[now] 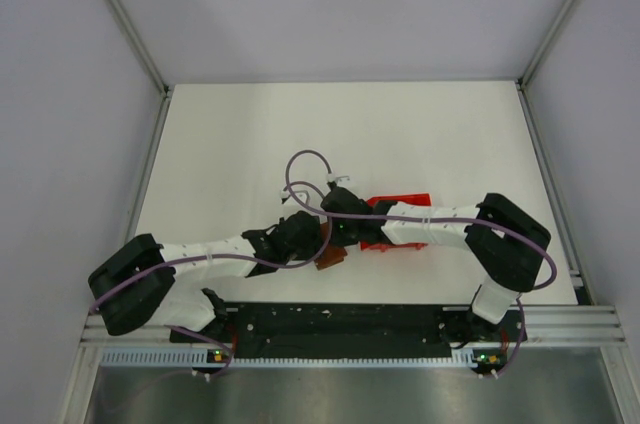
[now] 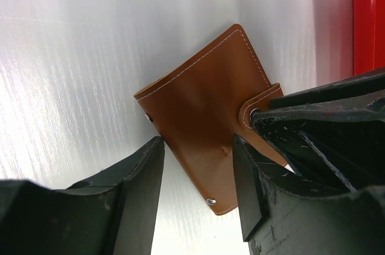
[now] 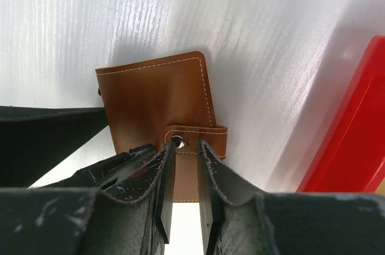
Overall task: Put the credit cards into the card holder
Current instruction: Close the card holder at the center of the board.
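Right claw (image 3: 186,145): jaws a narrow slit apart, tips at the snap strap of the wallet (image 3: 156,92)
Left claw (image 2: 197,142): jaws apart astride the wallet; cannot tell whether they pinch it
Wallet: brown, folded, near the middle of the near edge of the tabletop (image 3: 271,38)
Red box (image 3: 349,141): near the wallet, toward the right edge

flat brown leather card holder (image 2: 198,116): near edge behind jaws in both wrist views; only a sliver shows in top view
red plastic box (image 3: 352,141): cropped by frame edge in wrist views; partly under right arm (image 1: 430,224) in top view
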Robot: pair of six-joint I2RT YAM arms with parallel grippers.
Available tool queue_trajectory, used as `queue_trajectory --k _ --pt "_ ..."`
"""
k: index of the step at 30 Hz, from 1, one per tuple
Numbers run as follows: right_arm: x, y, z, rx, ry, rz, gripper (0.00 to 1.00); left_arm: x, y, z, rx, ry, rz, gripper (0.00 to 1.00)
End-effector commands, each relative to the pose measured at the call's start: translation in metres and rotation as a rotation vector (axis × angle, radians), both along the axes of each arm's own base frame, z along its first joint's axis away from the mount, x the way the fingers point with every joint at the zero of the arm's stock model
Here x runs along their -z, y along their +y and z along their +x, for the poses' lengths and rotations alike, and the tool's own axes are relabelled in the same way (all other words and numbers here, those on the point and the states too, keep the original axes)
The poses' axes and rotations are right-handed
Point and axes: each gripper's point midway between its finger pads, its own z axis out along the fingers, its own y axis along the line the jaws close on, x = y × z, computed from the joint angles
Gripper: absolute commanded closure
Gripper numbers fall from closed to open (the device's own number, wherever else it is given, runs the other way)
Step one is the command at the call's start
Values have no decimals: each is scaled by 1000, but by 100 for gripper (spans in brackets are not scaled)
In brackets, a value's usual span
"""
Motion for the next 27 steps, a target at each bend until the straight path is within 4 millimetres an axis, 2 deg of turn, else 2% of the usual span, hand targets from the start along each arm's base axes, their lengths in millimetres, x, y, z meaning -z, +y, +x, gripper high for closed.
queue_trajectory --k 1,8,13,17,27 --pt "-11 0 9 42 -40 6 78 13 12 -12 20 50 48 47" --pt "6 8 11 33 -14 -27 76 13 7 -12 31 46 34 48" --pt "18 8 3 25 2 -83 76 12 8 -11 33 43 36 48" --pt "29 2 -1 31 25 -119 83 13 8 -12 33 46 40 48" --pt "48 -7 -9 -40 67 -214 90 13 10 -13 36 46 44 49"
